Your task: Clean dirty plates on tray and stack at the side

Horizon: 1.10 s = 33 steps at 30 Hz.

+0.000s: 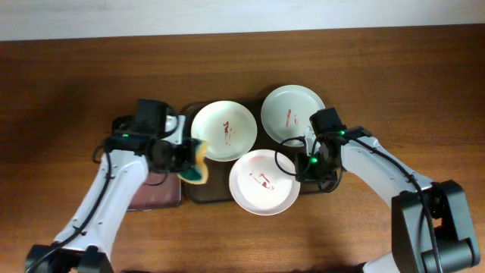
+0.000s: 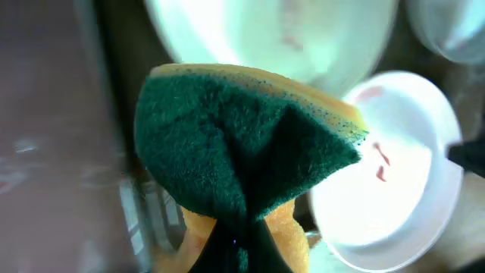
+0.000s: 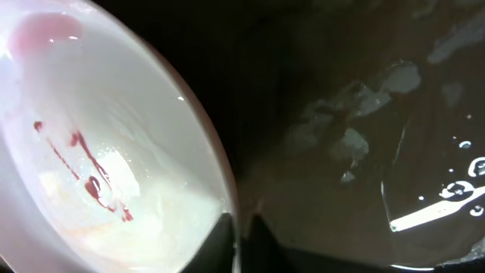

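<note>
My left gripper [image 1: 188, 157] clamps the green-and-yellow sponge [image 2: 242, 152], scouring face forward, near the white plate [image 1: 223, 130]. My right gripper [image 1: 309, 163] pinches the pinkish-white plate [image 1: 264, 182] by its rim, I judge to steady it for wiping. With the mint-green plate [image 1: 292, 114], all three are smeared and lie on the tray [image 1: 203, 196].

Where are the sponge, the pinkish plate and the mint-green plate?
sponge [image 2: 242, 152], left wrist view, green scouring face.
pinkish plate [image 1: 264, 182], overhead view, its centre.
mint-green plate [image 1: 293, 114], overhead view, its centre.
</note>
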### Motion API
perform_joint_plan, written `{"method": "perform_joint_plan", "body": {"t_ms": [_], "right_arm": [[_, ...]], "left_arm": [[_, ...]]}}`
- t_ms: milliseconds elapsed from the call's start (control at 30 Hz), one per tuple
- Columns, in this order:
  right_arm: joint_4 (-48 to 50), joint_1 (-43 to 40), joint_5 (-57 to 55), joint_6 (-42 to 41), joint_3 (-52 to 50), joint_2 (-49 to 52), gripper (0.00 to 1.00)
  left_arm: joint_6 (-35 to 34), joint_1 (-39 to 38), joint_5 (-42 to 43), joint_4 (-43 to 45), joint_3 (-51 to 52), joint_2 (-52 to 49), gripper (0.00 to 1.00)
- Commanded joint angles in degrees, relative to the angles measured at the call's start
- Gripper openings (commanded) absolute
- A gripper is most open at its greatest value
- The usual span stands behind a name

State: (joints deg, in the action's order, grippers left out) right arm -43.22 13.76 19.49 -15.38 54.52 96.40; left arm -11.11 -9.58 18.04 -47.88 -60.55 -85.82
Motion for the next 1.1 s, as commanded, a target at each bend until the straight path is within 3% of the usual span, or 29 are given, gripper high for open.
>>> {"method": "perform_joint_plan", "body": {"t_ms": [0,67,233,333,600,733,867,1067], "right_arm": [[0.2,0.5,-0.4,-0.2,-0.3,0.6,0.04],[0.6,0.5,-0.4,-0.2,-0.3,0.6,0.04],[0.9,0.5,-0.5,-0.2,-0.3,0.6,0.04],[1.1,0.5,-0.5,-0.2,-0.3,0.6,0.04],[1.5,0.5,-0.5,-0.2,-0.3,0.6,0.04],[1.5,0.5,-0.5,-0.2,-0.2,0.6,0.04],[1.2,0.5,-0.5,-0.2,-0.3,0.6,0.04],[-0.1,0.5,-0.5,-0.2,-0.3,0.6,0.04]], "left_arm": [[-6.1,-7.8,2.3,3.5,-0.8,1.0,0.00],[-12.1,-13.0,2.5,7.4,-0.8,0.9,0.00],[-13.9,-18.4,-0.2,16.7,-0.8,-0.7,0.00],[-25.1,-20.6,0.9,17.2,-0.8,-3.5,0.00],[-38.0,-28.2,4.3,24.6,-0.8,-15.5,0.00],[-38.8,-29.8,-0.4,27.4,-0.8,-19.4,0.00],[-38.7,-29.9,-18.6,23.0,-0.8,-20.9,0.00],[-38.1,-29.6,-20.9,14.9,-2.8,-17.8,0.00]]}}
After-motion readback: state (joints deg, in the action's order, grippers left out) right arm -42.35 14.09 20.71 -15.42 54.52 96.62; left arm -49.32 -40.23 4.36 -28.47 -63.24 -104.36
